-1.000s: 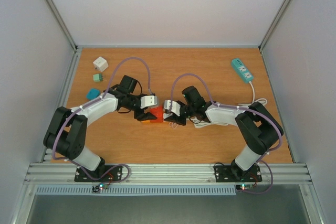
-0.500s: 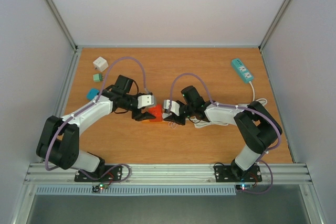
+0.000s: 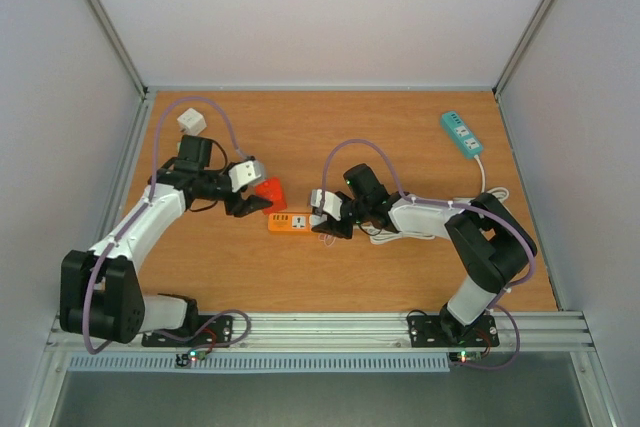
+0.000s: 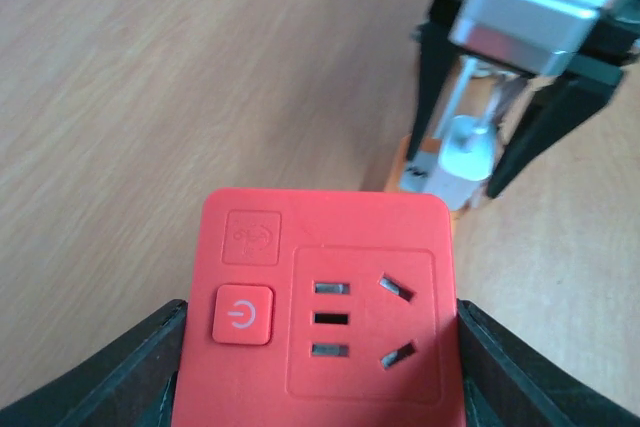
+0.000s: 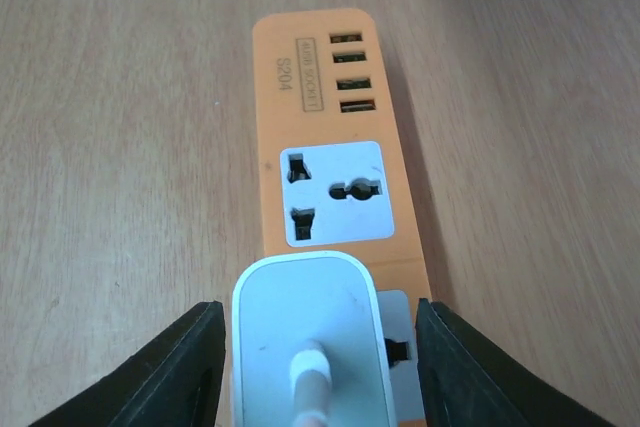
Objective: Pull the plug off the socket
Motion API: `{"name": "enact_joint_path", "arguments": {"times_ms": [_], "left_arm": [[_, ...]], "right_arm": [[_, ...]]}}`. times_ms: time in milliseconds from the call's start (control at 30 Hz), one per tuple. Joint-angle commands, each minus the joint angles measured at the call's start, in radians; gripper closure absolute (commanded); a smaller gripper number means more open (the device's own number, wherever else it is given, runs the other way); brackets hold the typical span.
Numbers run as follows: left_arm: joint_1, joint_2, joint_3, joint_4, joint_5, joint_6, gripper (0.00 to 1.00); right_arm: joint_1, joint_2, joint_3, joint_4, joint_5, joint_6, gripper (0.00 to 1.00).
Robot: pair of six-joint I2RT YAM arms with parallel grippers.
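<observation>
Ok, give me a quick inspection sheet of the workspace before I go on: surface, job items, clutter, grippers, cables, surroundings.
Surface: wooden table, no spill or damage seen.
Job's things: red adapter is off the orange power strip, which lies flat on the table.
Clutter: white cube adapter far left; teal power strip far right.
Grippers: left gripper shut on the red adapter; right gripper open, fingers flanking a white plug seated in the orange strip's end.
Cables: white cable by the right arm; purple leads along both arms.
Surroundings: grey walls on three sides.
</observation>
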State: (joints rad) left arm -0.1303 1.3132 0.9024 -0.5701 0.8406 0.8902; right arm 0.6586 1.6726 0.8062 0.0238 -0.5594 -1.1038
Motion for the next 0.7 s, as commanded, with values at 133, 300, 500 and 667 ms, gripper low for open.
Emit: {"name": "enact_joint_path", "arguments": {"times_ms": [133, 300, 500, 667], "left_arm": [[0.183, 0.093, 0.143, -0.080, 0.058, -0.064, 0.76], [0.242, 0.176, 0.183, -0.030, 0.077, -0.187, 0.75], [0.316, 0.279, 0.217, 0.086, 0.100, -0.374, 0.74], [0.361, 0.390, 0.266, 0.124, 0.135, -0.480, 0.73]], "right_arm": [[0.012, -0.033, 0.050, -0.015, 0.009, 0.060, 0.35], [0.012, -0.040, 0.075, -0.015, 0.011, 0.086, 0.28], [0.012, -0.056, 0.105, -0.028, 0.011, 0.116, 0.13], [0.012, -0.072, 0.137, -0.068, 0.003, 0.145, 0.09]]}}
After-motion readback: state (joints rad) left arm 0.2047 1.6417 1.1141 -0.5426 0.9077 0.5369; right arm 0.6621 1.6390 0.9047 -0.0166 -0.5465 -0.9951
